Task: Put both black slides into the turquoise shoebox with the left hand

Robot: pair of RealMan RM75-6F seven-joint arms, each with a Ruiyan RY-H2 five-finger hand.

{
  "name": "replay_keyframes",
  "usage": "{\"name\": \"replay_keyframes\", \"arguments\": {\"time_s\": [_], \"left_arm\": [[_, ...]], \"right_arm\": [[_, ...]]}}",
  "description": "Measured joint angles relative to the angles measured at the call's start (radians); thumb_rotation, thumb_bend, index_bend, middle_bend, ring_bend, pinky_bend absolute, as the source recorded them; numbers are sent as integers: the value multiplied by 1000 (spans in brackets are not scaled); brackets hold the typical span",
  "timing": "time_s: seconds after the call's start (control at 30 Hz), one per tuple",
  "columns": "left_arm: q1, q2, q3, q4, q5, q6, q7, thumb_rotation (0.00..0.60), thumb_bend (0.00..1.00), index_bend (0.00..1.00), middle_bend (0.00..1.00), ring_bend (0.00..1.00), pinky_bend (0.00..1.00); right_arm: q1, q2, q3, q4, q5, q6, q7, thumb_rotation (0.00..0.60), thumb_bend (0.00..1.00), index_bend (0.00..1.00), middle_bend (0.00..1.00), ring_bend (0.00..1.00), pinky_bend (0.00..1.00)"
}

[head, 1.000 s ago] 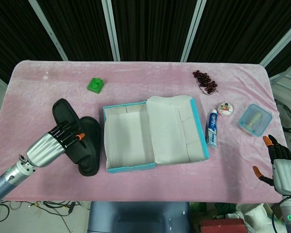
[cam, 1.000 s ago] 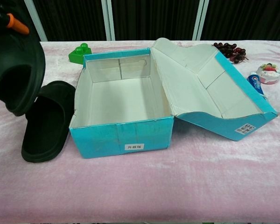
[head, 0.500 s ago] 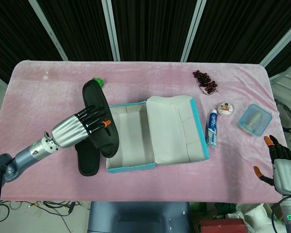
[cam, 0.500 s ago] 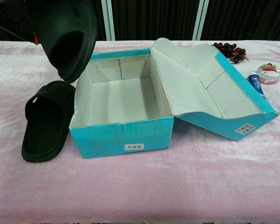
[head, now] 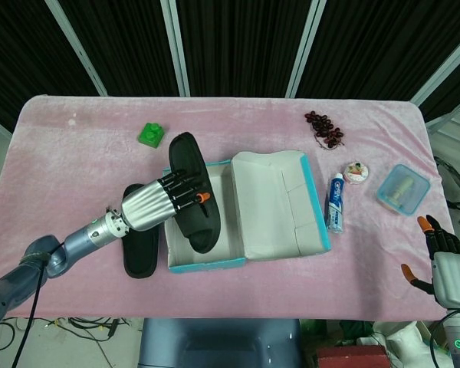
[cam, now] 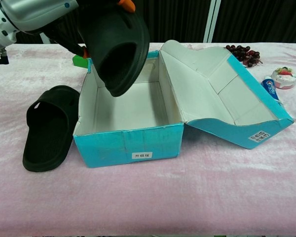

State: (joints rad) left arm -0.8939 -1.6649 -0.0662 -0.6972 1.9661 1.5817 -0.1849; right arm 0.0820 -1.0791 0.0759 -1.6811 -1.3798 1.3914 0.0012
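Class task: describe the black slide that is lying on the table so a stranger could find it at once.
Start at the open turquoise shoebox in the middle of the pink table. Just beyond the box's left wall lies a black slide, flat on the cloth. Its twin hangs above the box, held in the left hand.

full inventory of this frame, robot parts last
black slides: 2, black; held slide over the box, other slide on the table left of it
turquoise shoebox: 1, turquoise, centre, lid open to the right
green block: 1, green, behind box
grapes: 1 bunch, dark, far right
toothpaste tube: 1, blue-white, right of lid
small round tin: 1
blue container: 1, right edge
left hand: holds slide
right hand: idle, holds nothing
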Motion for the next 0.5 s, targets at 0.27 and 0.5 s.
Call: {"name": "replay_keyframes", "arguments": {"time_s": [0.27, 0.5], "left_arm": [[-27, -78, -1, 47, -2, 59, -68, 600, 278, 298, 332, 154, 341], [-46, -170, 12, 164, -24, 45, -145, 600, 277, 298, 332, 154, 342]], "right_arm": [[-1, 3, 2, -7, 14, -6, 3, 600, 198, 0, 38, 129, 150], [-1, 6, 6, -14, 32, -13, -1, 600, 202, 0, 38, 129, 149]]}}
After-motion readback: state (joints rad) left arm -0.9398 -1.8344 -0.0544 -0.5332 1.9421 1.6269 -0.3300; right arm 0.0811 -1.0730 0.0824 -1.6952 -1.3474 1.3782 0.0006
